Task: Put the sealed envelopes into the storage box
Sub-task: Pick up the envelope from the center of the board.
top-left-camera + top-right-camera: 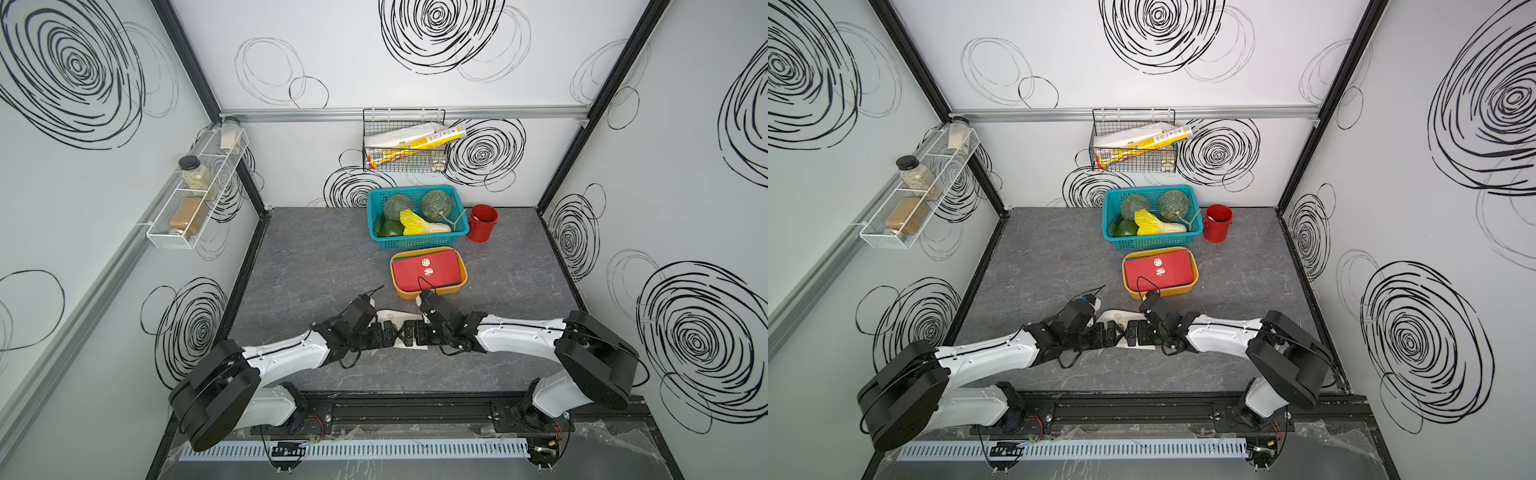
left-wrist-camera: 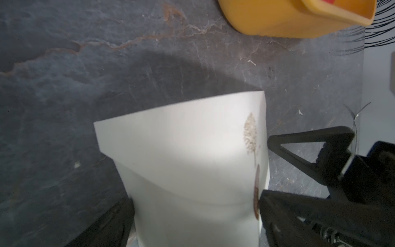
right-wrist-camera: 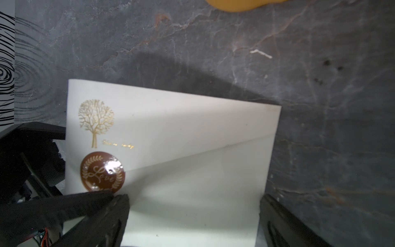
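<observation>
Right wrist view puts your right gripper [image 3: 194, 198] with its jaws spread wide, a finger at each side of the white envelope [image 3: 192, 132]. The envelope's brown round seal [image 3: 102, 172] sits beside one fingertip. Your left gripper [image 2: 194, 205] faces it, equally wide, straddling the same envelope's other end. Whether either one presses the paper, you cannot tell. Just beyond both grippers sits the storage box [image 1: 464, 272], with a red envelope [image 1: 428, 272] lying on top inside.
</observation>
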`<state>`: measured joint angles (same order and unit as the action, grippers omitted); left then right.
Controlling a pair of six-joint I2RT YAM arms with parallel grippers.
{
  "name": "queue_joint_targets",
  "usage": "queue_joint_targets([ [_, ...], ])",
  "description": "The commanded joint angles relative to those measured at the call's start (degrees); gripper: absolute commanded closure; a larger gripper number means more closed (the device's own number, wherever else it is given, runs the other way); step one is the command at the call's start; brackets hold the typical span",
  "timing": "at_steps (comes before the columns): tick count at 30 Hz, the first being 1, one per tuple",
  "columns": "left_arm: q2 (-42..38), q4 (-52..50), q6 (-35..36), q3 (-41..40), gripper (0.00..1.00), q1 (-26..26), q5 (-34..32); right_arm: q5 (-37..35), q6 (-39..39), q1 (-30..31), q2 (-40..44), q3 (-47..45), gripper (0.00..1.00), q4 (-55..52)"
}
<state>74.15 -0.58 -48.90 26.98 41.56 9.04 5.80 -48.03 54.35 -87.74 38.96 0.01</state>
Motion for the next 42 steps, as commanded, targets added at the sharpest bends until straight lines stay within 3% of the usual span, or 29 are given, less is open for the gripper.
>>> queue_joint_targets([
  [1, 4.69, -10.51, 2.17, -0.10, 0.01, 1.31, 0.44, 8.86, -1.94, 1.46, -4.26, -3.56, 0.01, -3.38],
  [4, 7.61, -13.13, 2.60, 2.01, 0.01, 2.67, -1.98, 10.48, -2.05, 1.45, -4.28, -4.31, 0.03, -0.57],
  [12, 8.29, -8.33, 2.18, 0.18, 0.04, 2.26, 0.01, 13.73, 1.56, 1.38, -2.51, -6.51, 0.06, 2.13],
  [19, 6.65, -7.60, 6.24, 0.00, 0.10, 2.63, 1.18, 14.03, 5.84, 0.64, -1.87, -5.85, 0.04, 0.08],
  [23, 5.06, -10.29, 8.38, -0.25, 0.14, 2.64, -0.90, 11.09, 9.68, -2.49, 4.22, -4.43, 0.00, -7.26],
  [29, 3.83, -10.40, 9.23, -1.77, 0.16, 2.64, -2.00, 11.01, 17.10, -12.40, 13.81, -3.33, 0.01, -13.11],
  [31, 3.18, -10.41, 9.03, -1.85, 0.16, 2.68, -2.33, 11.52, 22.25, -12.95, 12.94, -0.83, 0.04, -12.83],
  [35, 1.65, -10.08, 9.29, -1.69, 0.16, 2.90, -2.17, 21.43, 33.65, -12.95, 5.92, 5.42, 0.16, -11.75],
  [42, 2.70, -9.60, 10.75, -1.02, 0.16, 3.63, -1.92, 24.21, 40.38, -12.95, -0.50, 9.32, 0.27, -6.99],
])
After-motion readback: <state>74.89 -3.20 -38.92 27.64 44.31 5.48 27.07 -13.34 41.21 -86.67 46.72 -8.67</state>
